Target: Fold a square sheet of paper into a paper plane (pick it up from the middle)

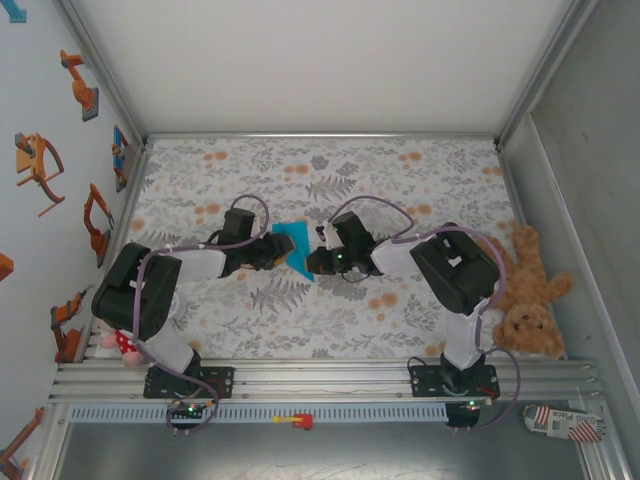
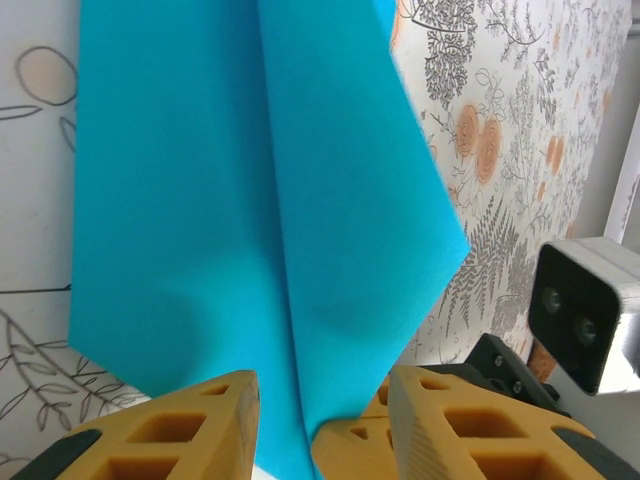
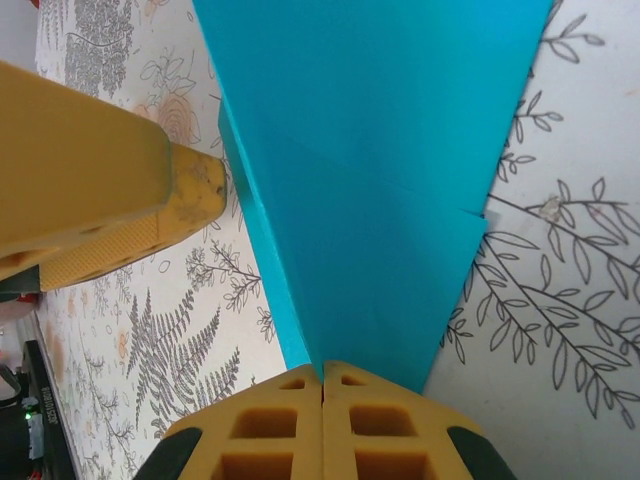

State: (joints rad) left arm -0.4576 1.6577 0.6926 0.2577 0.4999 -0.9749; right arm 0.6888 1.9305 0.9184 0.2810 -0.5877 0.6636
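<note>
My right claw [image 3: 322, 385] clamps the folded turquoise sheet [image 3: 380, 200], which fans out ahead of it, steadying the crease; my left claw [image 2: 320, 385] hovers at the sheet's left edge, jaws apart, seemingly poised to press.

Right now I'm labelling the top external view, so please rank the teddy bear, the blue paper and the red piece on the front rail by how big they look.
1. teddy bear, clearly the largest
2. blue paper, only partly showing
3. red piece, the smallest
</note>
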